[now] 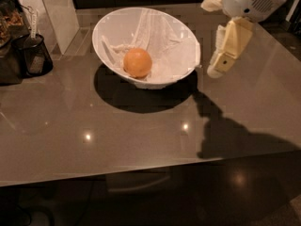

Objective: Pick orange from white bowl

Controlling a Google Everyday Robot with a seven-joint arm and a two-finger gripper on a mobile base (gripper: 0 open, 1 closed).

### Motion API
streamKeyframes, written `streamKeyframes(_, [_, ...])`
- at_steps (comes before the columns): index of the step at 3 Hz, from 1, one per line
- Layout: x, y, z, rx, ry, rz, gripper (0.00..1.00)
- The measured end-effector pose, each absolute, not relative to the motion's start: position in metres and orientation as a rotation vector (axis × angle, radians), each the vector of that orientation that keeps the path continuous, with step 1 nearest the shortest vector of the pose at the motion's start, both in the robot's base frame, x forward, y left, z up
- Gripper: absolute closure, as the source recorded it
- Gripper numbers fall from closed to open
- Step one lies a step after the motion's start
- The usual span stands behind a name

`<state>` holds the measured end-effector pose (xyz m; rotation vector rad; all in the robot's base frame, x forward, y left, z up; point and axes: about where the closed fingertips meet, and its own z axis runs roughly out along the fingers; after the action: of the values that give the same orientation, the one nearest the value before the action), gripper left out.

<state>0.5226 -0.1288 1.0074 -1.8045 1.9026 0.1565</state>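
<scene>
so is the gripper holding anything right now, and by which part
Nothing is held. The gripper hangs beside the white bowl, clear of it, and the orange lies inside on the paper lining.

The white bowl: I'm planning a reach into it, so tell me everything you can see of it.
The white bowl is wide and glossy, with an oval rim slanted so that its opening tilts toward the camera. It stands on the grey table over a dark shadow. Crumpled thin white paper lines it, and the orange rests on that paper near the bottom. The gripper hangs just right of the rim, apparently not touching it.
</scene>
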Motion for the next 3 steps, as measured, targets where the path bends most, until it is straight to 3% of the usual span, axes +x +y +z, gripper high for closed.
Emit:
streamKeyframes(2, [0.540,-0.120,1.002,-1.777,1.865,0.227,0.00])
streamKeyframes(3, [0.559,-0.087,0.991,-1.852,1.793,0.312,0.00])
